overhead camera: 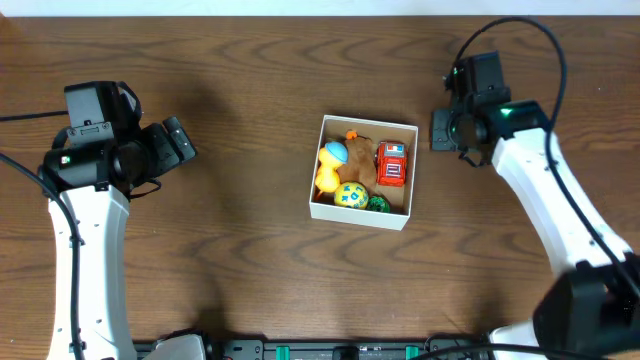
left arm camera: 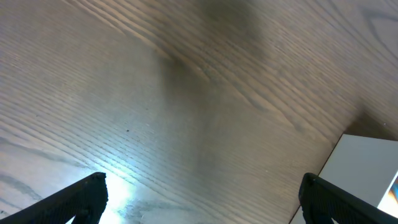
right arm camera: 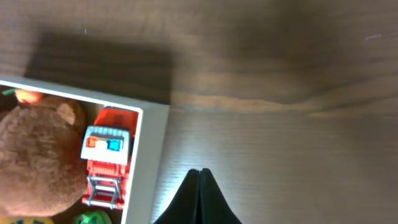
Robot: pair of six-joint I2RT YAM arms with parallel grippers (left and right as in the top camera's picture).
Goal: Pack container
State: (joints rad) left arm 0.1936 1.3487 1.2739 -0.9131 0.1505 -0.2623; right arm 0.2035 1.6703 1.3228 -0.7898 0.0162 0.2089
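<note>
The container (overhead camera: 411,168), a small white-walled cardboard box, sits at the table's middle. It holds a red fire truck (overhead camera: 392,164), a brown plush bear (overhead camera: 360,160), a yellow duck (overhead camera: 328,172), a yellow and blue ball (overhead camera: 351,195) and a green toy (overhead camera: 378,203). My right gripper (overhead camera: 440,128) is shut and empty, just right of the box; its view shows the fingertips (right arm camera: 199,173) beside the box wall (right arm camera: 148,163), the truck (right arm camera: 107,155) and the bear (right arm camera: 37,155). My left gripper (overhead camera: 180,140) is open and empty, far left of the box; its wrist view (left arm camera: 199,196) shows a box corner (left arm camera: 367,165).
The dark wooden table (overhead camera: 250,270) surrounds the box. Black cables (overhead camera: 520,30) loop above the right arm. The arm bases stand at the front edge (overhead camera: 340,350).
</note>
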